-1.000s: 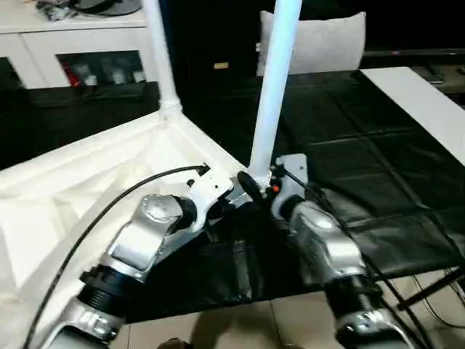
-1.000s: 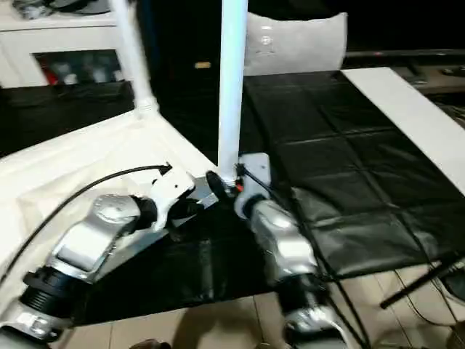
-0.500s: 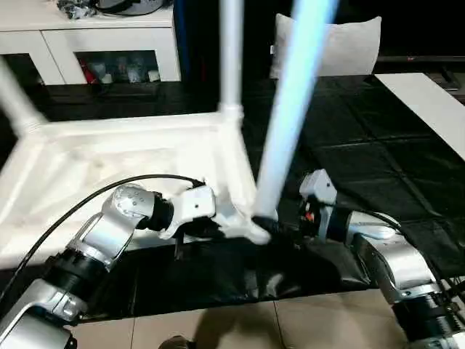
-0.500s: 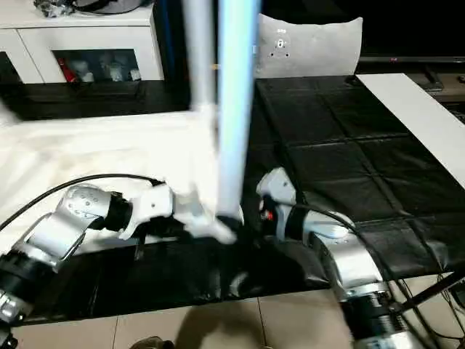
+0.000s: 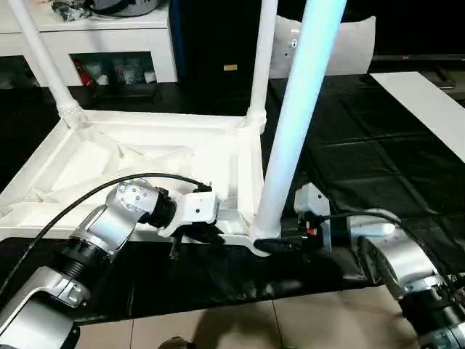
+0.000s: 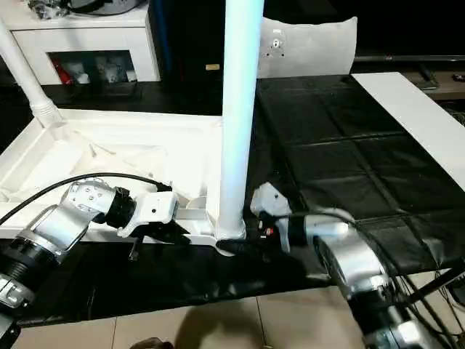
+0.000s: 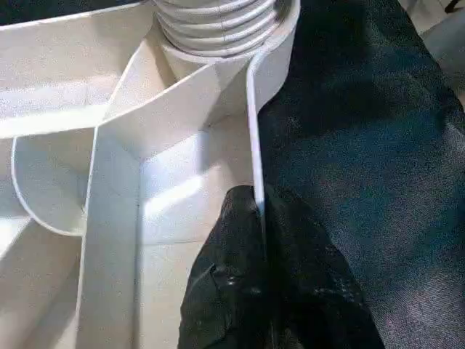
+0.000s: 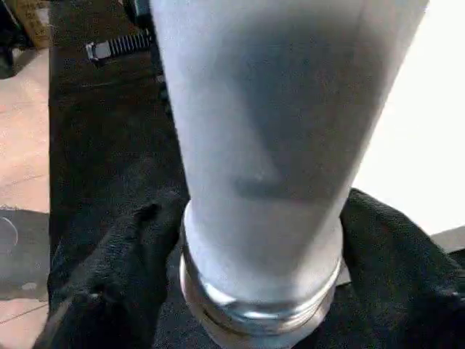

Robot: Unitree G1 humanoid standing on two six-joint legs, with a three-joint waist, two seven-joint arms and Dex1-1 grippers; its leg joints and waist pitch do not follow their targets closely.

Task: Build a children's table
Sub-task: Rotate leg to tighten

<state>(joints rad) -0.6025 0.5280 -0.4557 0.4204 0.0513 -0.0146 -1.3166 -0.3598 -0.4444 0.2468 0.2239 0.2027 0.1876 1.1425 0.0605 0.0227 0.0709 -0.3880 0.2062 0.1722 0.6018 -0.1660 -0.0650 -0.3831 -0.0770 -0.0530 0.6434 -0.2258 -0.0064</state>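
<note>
Your left fingers are clenched on the upturned white ribbed plastic tabletop's rim. Your right fingers straddle the near white tapered tube leg at its base; grip undeterminable.

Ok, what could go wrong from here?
1. Threads show above the corner socket, so the near leg may not be fully seated. It could lean or come loose while the right gripper works at its base.
2. The left gripper has its jaws shut on only a thin rim wall of the table top. It might slip, letting the top swing.
</note>
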